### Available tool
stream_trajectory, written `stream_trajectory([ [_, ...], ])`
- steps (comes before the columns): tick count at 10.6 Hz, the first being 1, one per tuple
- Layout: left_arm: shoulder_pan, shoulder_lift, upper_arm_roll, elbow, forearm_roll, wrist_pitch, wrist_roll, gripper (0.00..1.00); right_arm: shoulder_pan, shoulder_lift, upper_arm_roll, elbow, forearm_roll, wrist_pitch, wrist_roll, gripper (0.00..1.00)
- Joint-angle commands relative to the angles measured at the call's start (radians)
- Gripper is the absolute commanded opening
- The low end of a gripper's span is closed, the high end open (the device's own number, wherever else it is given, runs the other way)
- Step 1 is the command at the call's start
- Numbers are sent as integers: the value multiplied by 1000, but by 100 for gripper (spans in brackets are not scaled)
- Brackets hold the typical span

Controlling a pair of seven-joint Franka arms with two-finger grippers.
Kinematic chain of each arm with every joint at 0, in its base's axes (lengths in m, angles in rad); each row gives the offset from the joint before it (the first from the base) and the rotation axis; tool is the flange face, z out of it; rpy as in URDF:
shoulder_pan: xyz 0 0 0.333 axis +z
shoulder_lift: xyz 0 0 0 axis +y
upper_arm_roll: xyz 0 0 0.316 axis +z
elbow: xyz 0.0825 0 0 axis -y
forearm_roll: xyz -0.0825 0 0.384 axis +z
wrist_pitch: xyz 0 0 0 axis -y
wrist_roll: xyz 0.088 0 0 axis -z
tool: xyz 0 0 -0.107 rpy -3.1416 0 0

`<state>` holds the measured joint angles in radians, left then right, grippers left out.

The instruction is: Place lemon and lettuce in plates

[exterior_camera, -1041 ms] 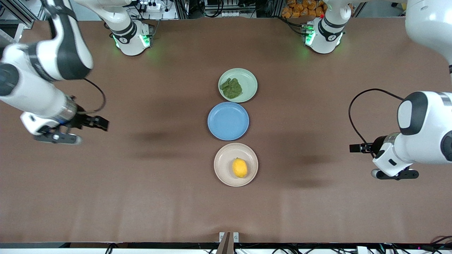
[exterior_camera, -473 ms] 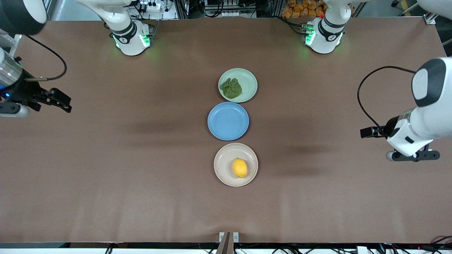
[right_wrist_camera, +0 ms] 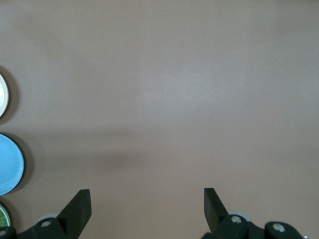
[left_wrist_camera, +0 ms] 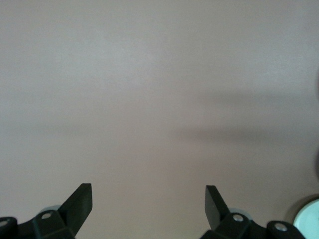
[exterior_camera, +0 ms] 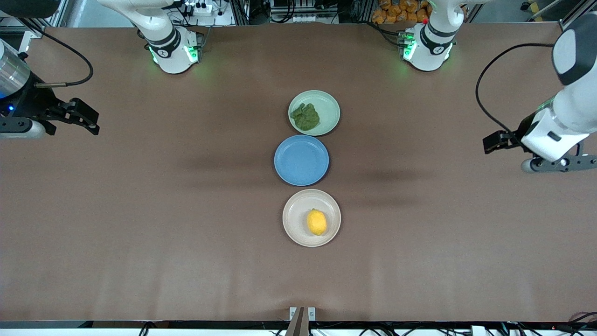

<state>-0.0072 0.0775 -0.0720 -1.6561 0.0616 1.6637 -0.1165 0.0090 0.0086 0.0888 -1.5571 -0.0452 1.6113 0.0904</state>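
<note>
Three plates sit in a row mid-table; the lettuce (exterior_camera: 306,117) lies in the mint plate (exterior_camera: 328,105), the one farthest from the front camera; the lemon (exterior_camera: 316,222) lies in the beige plate (exterior_camera: 295,217), the nearest one; the blue plate (exterior_camera: 301,160) between them is bare. Both arms are pulled well away from the row. The left gripper (exterior_camera: 493,141) hangs over bare table (exterior_camera: 186,233) at the left arm's end, fingers (left_wrist_camera: 82,201) spread wide apart with nothing between them; the right gripper (exterior_camera: 83,116) hangs over the right arm's end, fingers (right_wrist_camera: 79,206) likewise wide apart and holding nothing; the right wrist view catches the plate edges off to one side.
</note>
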Motion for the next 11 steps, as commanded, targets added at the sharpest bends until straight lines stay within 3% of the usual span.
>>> stream_trajectory([
  [1, -14, -10, 15, 100, -20, -102, 15, 100, 3, 10, -11, 12, 21, -13, -23, 100],
  [5, -4, -28, 20, 99, -20, -146, 58, 100, 0, 33, -11, 86, 24, -105, -34, 100],
  [11, 4, -16, 14, 105, -20, -151, 72, 100, -4, 33, -12, 106, 25, -120, -25, 100],
])
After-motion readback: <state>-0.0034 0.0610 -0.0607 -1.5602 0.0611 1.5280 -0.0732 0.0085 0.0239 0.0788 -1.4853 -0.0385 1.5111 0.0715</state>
